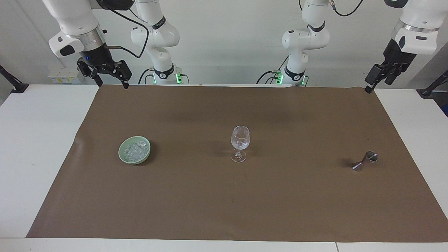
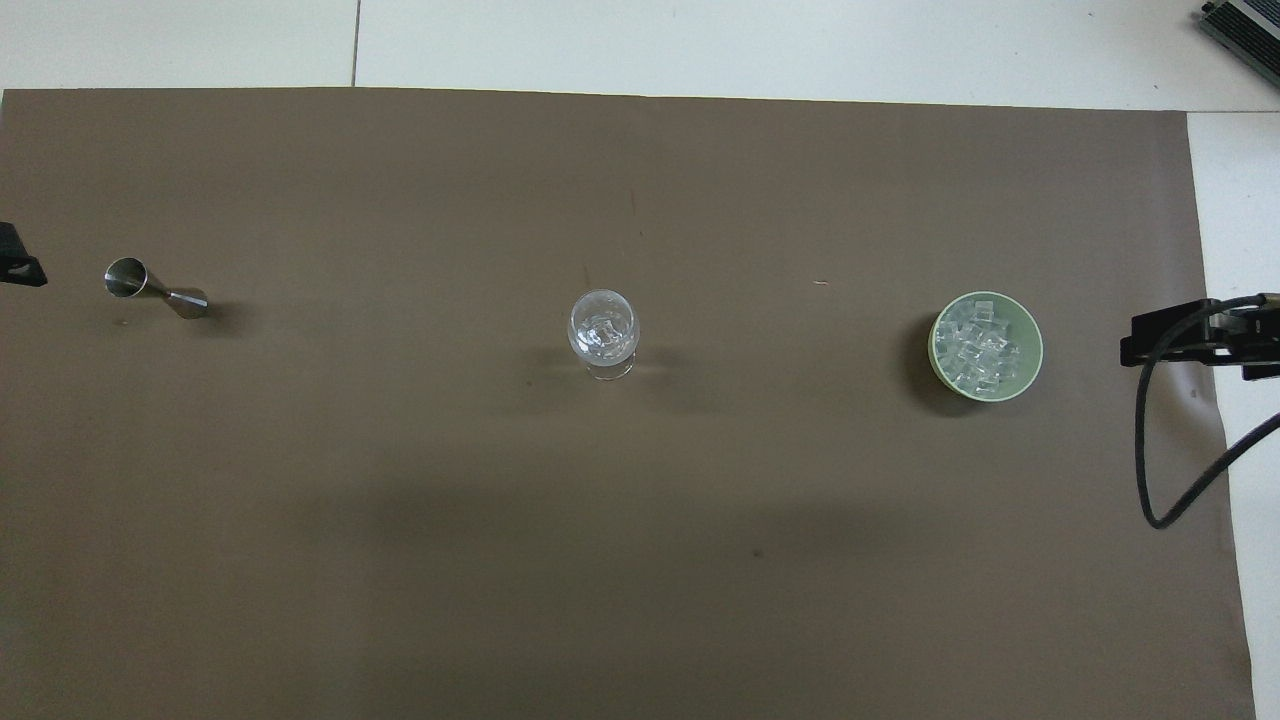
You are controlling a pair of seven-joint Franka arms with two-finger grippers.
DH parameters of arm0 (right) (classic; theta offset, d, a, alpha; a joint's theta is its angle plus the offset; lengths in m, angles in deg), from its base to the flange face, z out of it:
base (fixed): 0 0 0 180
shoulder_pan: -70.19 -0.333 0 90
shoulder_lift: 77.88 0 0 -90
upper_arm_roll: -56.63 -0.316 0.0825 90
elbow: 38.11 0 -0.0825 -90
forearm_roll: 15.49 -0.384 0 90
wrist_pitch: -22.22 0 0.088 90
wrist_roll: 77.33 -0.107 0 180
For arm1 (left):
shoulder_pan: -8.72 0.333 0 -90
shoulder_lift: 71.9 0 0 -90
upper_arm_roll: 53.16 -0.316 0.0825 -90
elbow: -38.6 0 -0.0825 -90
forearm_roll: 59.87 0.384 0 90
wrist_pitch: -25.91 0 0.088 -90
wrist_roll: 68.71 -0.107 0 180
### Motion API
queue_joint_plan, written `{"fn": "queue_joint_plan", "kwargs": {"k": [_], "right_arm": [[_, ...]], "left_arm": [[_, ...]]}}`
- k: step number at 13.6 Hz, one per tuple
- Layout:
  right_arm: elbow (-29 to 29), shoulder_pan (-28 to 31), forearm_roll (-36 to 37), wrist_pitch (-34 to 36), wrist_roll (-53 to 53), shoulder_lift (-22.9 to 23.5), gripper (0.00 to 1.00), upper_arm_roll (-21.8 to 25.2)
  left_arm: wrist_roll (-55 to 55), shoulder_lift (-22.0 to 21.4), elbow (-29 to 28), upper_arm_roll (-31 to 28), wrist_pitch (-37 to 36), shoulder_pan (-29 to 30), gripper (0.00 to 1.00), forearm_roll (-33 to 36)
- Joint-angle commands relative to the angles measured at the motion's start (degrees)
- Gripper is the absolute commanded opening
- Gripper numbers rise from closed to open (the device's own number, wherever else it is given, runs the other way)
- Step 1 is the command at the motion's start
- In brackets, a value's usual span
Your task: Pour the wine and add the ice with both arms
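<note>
Glinting in a round pale-green bowl (image 1: 134, 150), glassy ice (image 1: 135, 149) chunks are lying heaped; left gripper (image 1: 371, 82) and right gripper (image 1: 108, 77) are hanging spread apart, empty.

White wall (image 1: 227, 42), white table (image 1: 35, 140), brown mat (image 1: 224, 196)

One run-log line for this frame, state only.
left gripper: open, empty, raised | right gripper: open, empty, raised | ice in green bowl | wine glass upright | jigger upright
</note>
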Motion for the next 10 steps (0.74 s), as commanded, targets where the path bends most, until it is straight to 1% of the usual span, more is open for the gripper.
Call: {"fn": "queue_joint_plan", "kwargs": {"k": [1, 4, 10], "right_arm": [[1.85, 0.92, -0.52, -0.74, 0.12, -1.66, 1.0, -0.27], [1.85, 0.83, -0.52, -1.09, 0.29, -1.57, 1.0, -0.36], [1.85, 0.83, -0.52, -1.35, 0.21, -1.57, 1.0, -0.27]], "left_arm": [[-1.21, 1.1, 2.08, -0.5, -1.83, 0.02, 1.0, 0.83], [-1.39, -0.22, 1.82, -0.33, -1.82, -0.33, 1.0, 0.39], [-1.3, -0.84, 1.2, -0.85, -3.75, -1.29, 1.0, 0.21]]}}
